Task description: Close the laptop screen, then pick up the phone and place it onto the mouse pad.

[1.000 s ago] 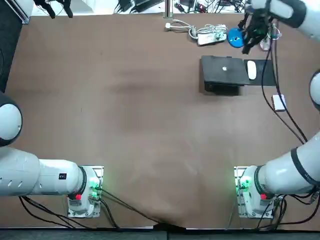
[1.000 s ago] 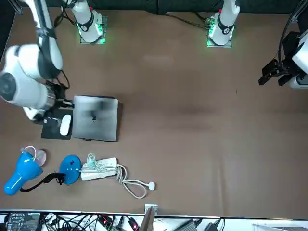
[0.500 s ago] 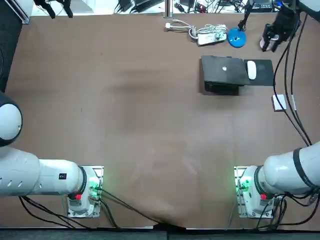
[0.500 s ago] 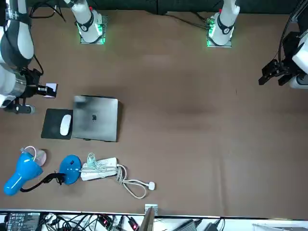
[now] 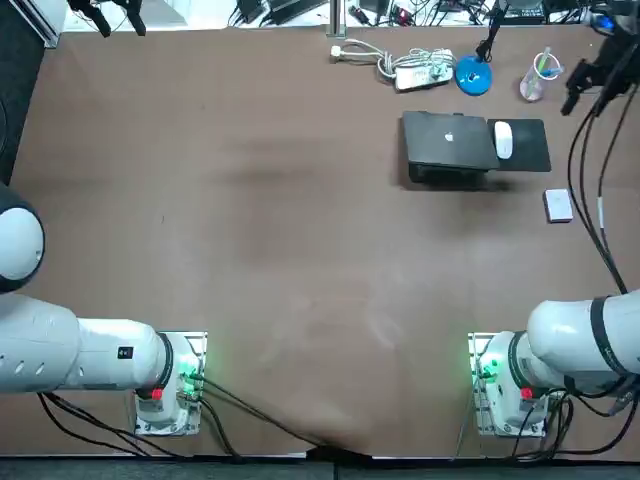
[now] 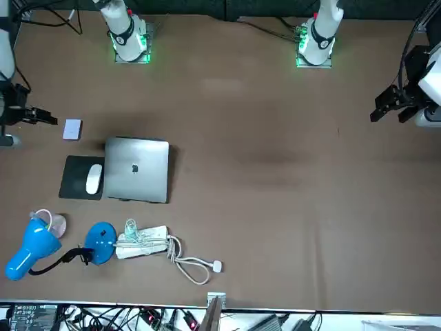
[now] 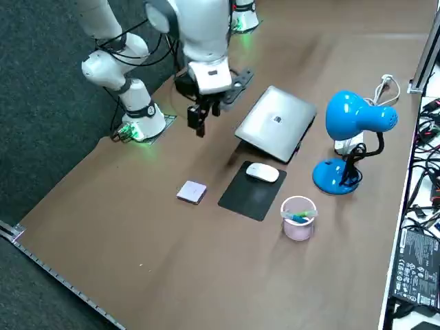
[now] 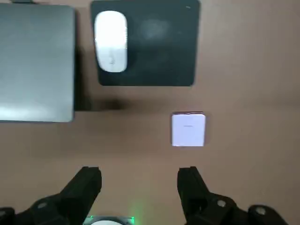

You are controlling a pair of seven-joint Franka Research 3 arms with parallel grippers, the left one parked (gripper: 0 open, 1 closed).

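the laptop [image 7: 276,124] lay with its lid down, so in my judgement only the phone [image 8: 188,129] was left to deal with. it sat flat on the table [image 5: 300,200], just beside the mouse pad [image 8: 159,51] on the robot's side, not touching it. the right gripper [image 8: 139,187] hung well above the table, released and empty, and the phone lay in line with one finger rather than between the two. a straight drop from there would likely land that finger on the phone or shove it aside. the phone looked thin, so a shallow pinch could slip. the mouse [image 8: 110,41] filled one end of the pad, and setting down too near it might knock it or leave the phone propped.
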